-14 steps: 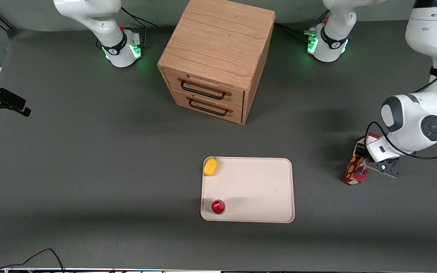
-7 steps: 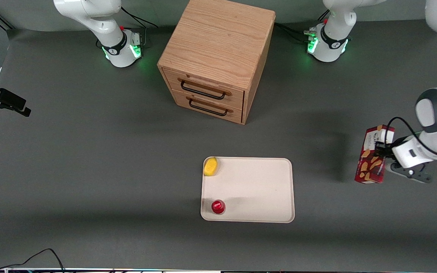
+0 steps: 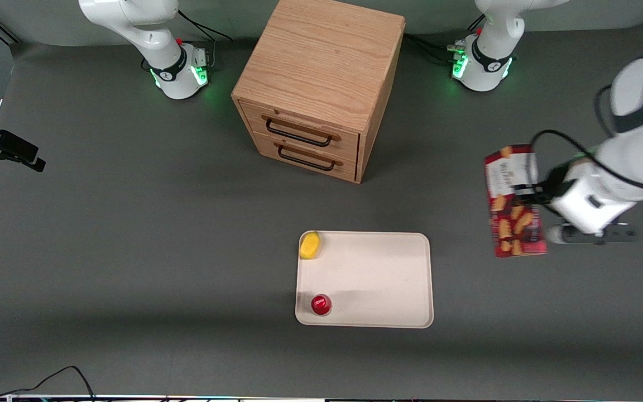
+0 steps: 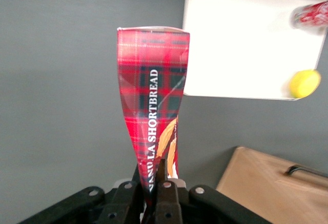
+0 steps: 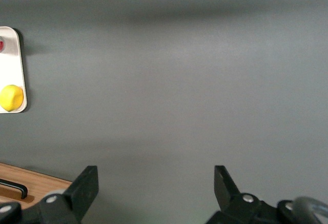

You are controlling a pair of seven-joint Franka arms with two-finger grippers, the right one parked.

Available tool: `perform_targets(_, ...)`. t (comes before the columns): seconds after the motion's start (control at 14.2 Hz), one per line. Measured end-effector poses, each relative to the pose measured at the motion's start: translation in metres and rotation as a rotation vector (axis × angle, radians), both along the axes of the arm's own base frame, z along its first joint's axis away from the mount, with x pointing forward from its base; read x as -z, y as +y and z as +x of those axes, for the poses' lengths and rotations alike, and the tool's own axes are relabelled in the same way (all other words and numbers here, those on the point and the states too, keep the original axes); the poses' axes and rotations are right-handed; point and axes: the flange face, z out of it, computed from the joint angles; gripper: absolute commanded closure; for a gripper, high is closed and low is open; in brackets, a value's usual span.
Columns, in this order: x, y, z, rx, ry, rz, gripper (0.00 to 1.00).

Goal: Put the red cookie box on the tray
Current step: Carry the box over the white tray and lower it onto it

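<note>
The red cookie box [image 3: 514, 204] is held in the air above the table at the working arm's end, its cookie pictures facing up. My left gripper [image 3: 528, 195] is shut on it. In the left wrist view the fingers [image 4: 165, 190] pinch the box's narrow plaid edge [image 4: 151, 111], and my gripper [image 4: 152, 185] holds it out toward the tray [image 4: 241, 44]. The cream tray [image 3: 377, 279] lies on the table nearer the front camera than the drawer cabinet, and apart from the box.
A yellow lemon [image 3: 310, 245] and a small round red can [image 3: 321, 305] sit on the tray along its edge toward the parked arm. A wooden two-drawer cabinet [image 3: 321, 84] stands farther from the camera than the tray.
The gripper has lifted the box off the table, turned it flatter, and carried it up and slightly toward the tray. The tray, lemon and can have not moved.
</note>
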Motion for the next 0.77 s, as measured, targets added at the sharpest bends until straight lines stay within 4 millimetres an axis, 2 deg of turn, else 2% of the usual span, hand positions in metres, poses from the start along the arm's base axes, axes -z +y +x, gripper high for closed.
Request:
perform_targets(0.07, 0.018, -0.026, 0.004, -0.02, -0.018, 0.0, 1.0)
perform_targets(0.21, 0.077, -0.066, 0.018, -0.038, -0.058, -0.002, 1.0)
perform_targets(0.35, 0.15, -0.085, 0.03, -0.048, -0.106, -0.005, 1.0)
perform_targets(0.56, 0.245, -0.097, 0.038, -0.054, -0.195, 0.017, 1.0)
perform_targets(0.63, 0.267, -0.099, 0.039, -0.06, -0.218, 0.03, 0.59)
perform_targets(0.7, 0.282, -0.101, 0.039, -0.062, -0.231, 0.042, 0.01)
perform_targets(0.77, 0.29, -0.102, 0.039, -0.062, -0.238, 0.049, 0.0)
